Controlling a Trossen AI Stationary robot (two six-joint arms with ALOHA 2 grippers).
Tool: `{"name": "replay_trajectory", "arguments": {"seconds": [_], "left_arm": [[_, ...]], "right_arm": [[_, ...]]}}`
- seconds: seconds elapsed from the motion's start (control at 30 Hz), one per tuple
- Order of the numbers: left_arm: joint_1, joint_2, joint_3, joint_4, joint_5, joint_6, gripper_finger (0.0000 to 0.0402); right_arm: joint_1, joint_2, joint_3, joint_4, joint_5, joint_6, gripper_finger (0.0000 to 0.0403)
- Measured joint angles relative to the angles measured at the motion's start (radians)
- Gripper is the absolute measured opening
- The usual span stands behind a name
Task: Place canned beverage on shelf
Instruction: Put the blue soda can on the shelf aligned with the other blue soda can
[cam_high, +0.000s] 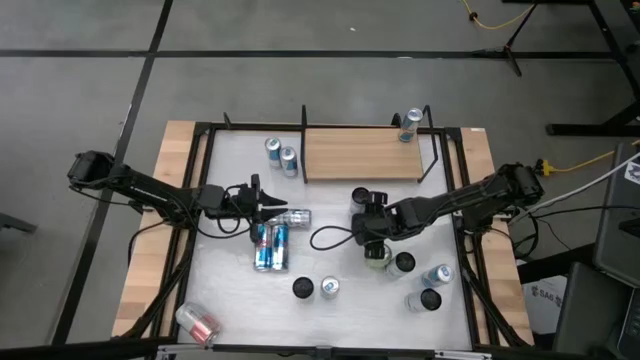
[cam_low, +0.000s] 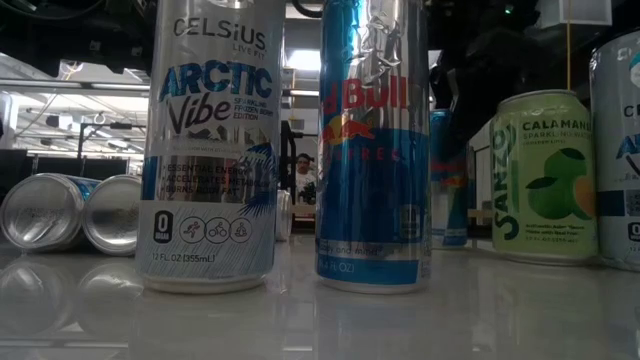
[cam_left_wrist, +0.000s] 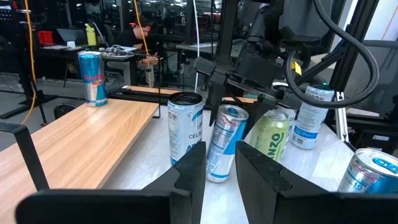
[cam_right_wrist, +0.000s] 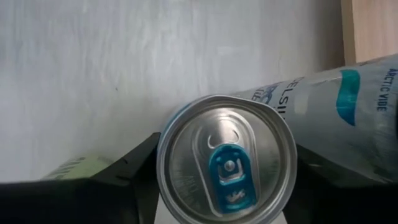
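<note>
My right end effector sits over the middle of the counter, just in front of the shelf. In the right wrist view its 2 dark fingers stand on either side of a silver can with a blue tab, seen top-on, and they appear pressed against its sides, so I take it as gripped. A Celsius can lies angled just beyond it in that view.

My left end effector reaches in from the left side of the counter, its fingers parted with nothing between them, next to a cluster of cans lying flat. The left wrist view looks past those fingers toward an upright Celsius can and a leaning blue-and-silver can.

The shelf is at the far edge of the counter, its wooden board bare except for 1 can at its right end. 2 more cans stand just beside the shelf's left end. Several upright cans stand near the right front of the counter, and 1 can lies at the front left corner.
</note>
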Motion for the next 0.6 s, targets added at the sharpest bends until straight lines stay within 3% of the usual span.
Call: {"name": "replay_trajectory", "arguments": {"seconds": [0.3,0.6], "left_arm": [[0.0,0.0,0.0,0.0,0.0,0.0,0.008],[0.0,0.0,0.0,0.0,0.0,0.0,0.008]], "right_arm": [[0.0,-0.003,0.135,-0.215,-0.07,0.001,0.0238],[0.0,-0.036,0.25,-0.475,-0.074,0.025,0.0238]]}}
